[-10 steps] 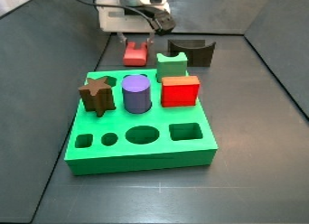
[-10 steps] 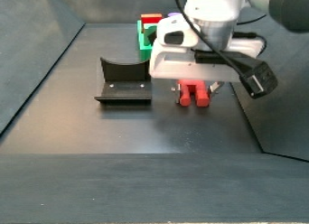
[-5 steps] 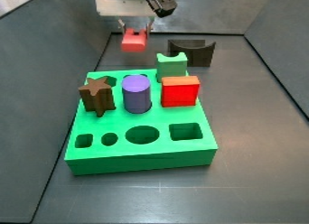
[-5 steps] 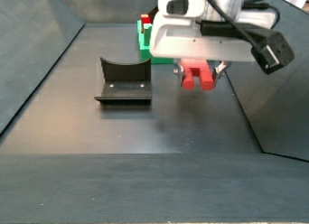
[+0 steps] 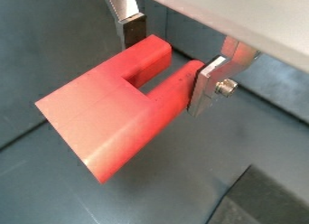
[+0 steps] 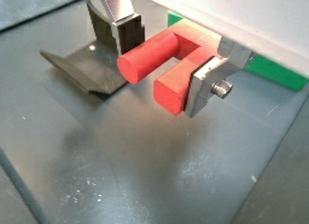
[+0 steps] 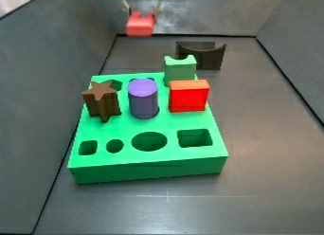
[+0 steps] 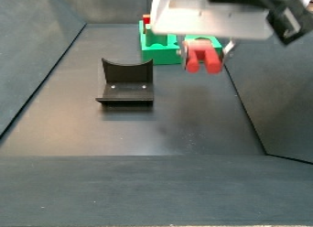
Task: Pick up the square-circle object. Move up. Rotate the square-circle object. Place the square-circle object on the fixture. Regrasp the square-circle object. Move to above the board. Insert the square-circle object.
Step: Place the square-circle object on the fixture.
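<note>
The pincer (image 6: 163, 54) is clamped on the square-circle object (image 6: 167, 63), holding it in the air clear of the floor. In a wrist view the piece's two legs (image 5: 163, 70) point up between the fingers (image 5: 215, 81) and its square end projects outward. The fixture (image 8: 124, 81) stands on the floor, below and to one side of the held piece, notch upward. The rotation probably comes next.

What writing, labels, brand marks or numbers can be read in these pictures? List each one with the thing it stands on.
None can be read. The red piece, held off the floor in the gripper with the jaws shut on it, is plain. The green board, the shapes standing in it, the dark fixture and the silver fingers show no lettering.
</note>
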### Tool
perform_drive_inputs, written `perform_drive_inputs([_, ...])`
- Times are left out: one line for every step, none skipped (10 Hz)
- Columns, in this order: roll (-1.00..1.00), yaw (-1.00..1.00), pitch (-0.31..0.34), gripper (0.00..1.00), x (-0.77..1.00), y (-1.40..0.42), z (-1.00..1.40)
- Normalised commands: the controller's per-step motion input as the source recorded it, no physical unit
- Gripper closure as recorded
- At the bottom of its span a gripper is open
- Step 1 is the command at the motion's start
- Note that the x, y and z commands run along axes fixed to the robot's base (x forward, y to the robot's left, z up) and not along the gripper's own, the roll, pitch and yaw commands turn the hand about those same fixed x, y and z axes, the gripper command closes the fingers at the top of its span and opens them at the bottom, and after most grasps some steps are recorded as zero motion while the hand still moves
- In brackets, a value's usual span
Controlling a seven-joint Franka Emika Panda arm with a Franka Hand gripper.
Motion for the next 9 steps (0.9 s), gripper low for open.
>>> perform_drive_inputs([-0.02,0.0,0.027,1.0,-0.02,-0.01,1.0])
perform_drive_inputs([-0.02,0.0,0.027,1.0,-0.03,-0.01,1.0])
perform_drive_inputs([-0.03,0.0,0.034,1.0,-0.02,-0.01,0.76])
perform_drive_inputs([-0.03,-0.01,0.038,1.0,-0.01,0.0,0.64])
perform_drive_inputs([-0.04,-0.01,0.054,1.0,0.0,0.0,0.42])
perform_drive_inputs([-0.04,-0.01,0.066,1.0,0.01,0.0,0.19])
perform_drive_inputs([-0.77,-0.21,-0.131,1.0,1.0,-0.23,0.15])
perform_drive_inputs([-0.77,-0.21,-0.134,1.0,1.0,-0.23,0.13])
perform_drive_inputs([-0.62,-0.15,-0.058,1.0,1.0,-0.17,0.11])
